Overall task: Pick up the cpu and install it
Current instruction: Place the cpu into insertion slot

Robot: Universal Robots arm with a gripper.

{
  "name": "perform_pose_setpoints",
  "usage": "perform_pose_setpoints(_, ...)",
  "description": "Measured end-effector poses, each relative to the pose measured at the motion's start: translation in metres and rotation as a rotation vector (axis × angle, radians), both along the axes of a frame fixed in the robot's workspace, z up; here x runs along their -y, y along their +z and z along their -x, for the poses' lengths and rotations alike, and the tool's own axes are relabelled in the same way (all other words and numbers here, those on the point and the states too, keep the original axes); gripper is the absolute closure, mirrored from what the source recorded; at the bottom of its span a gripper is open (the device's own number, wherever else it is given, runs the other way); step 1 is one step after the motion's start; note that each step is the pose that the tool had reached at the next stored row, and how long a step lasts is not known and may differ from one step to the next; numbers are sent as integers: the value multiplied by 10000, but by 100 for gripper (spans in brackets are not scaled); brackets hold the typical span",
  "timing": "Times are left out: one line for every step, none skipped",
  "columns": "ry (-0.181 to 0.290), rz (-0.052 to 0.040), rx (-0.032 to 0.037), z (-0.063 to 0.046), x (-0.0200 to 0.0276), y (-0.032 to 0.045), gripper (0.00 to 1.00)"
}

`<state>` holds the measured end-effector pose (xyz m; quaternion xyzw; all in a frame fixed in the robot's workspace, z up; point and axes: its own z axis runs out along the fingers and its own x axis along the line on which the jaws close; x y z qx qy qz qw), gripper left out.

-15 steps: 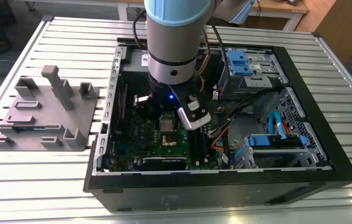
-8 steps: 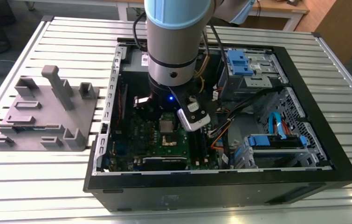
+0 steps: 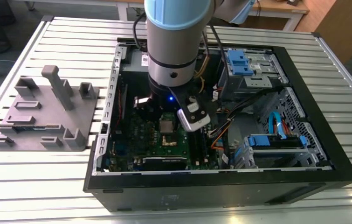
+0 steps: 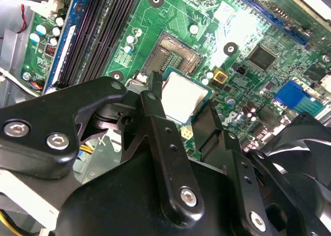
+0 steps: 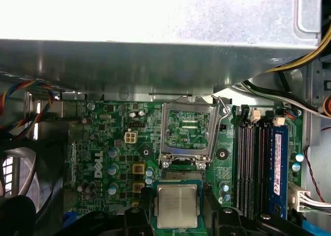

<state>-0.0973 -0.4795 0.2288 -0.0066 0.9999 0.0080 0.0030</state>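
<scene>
The cpu is pinched by its edges between the jaws and held low over the motherboard, just short of the open socket. Past that, the metal socket frame is seen. If the chip is set down tilted or off-square, pins could be bent. A loose grip could see it dropped.

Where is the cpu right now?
In both wrist views the cpu sits gripped in the claw, over the green motherboard and right beside the open socket.
</scene>
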Motion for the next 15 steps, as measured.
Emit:
perform_pose_setpoints(0, 4, -2, 0, 1, -8, 53)
perform_pose_setpoints(0, 3, -2, 0, 1, -20, 53)
perform_pose_setpoints(0, 4, -2, 0, 1, -33, 53)
perform_pose_setpoints(0, 3, -1, 0, 1, -49, 53)
perform_pose_setpoints(0, 4, -1, 0, 1, -64, 53)
perform_pose_setpoints(0, 5, -1, 0, 1, -76, 53)
perform_pose_setpoints(0, 6, -1, 0, 1, -86, 53)
perform_pose_setpoints(-2, 7, -1, 1, 3, -93, 53)
perform_pose_setpoints(-1, 10, -2, 0, 5, -98, 53)
perform_pose_setpoints(0, 11, -2, -4, 8, -103, 53)
perform_pose_setpoints(0, 10, -1, -10, 10, -110, 53)
perform_pose_setpoints(0, 12, -1, -18, 11, -115, 53)
perform_pose_setpoints(0, 14, -1, -26, 13, -119, 53)
perform_pose_setpoints(1, 17, -2, -32, 16, -122, 53)
perform_pose_setpoints(0, 19, -2, -37, 20, -124, 53)
